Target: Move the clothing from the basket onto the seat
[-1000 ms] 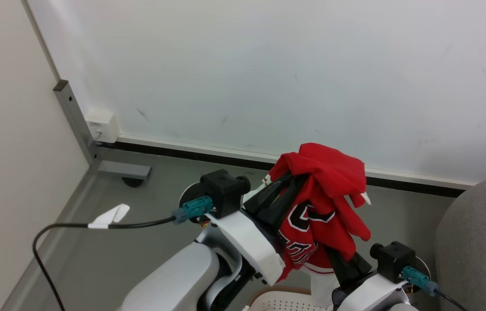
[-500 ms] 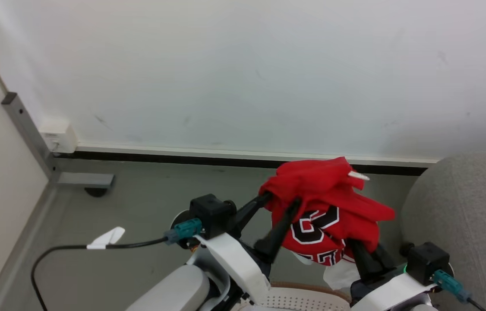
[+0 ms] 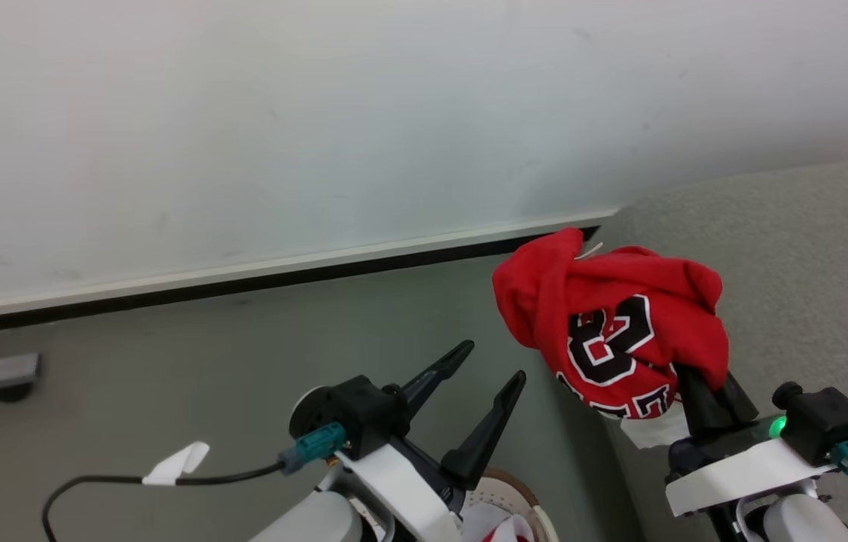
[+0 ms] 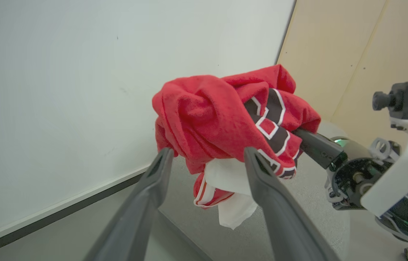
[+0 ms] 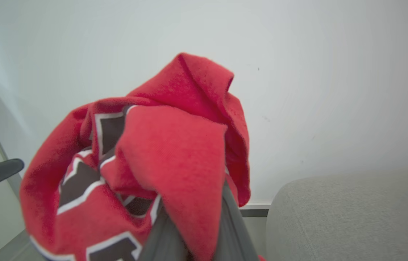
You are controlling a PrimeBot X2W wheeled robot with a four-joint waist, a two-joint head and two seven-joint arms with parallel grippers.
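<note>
My left pincer (image 3: 495,360) has released the bunched red jersey with black-and-white lettering (image 3: 612,331) and gapes beside it. My right pincer (image 3: 704,395) clenches it over the edge of the big grey fabric seat (image 3: 793,263), fingertips buried in cloth. Left of the seat, the cream perforated basket (image 3: 498,497), cut off, holds red-and-white fabric (image 3: 505,531).

Red jersey (image 3: 544,301): black-white numeral (image 3: 612,342), prob. a 3; letters (image 3: 631,403) illegible.
</note>
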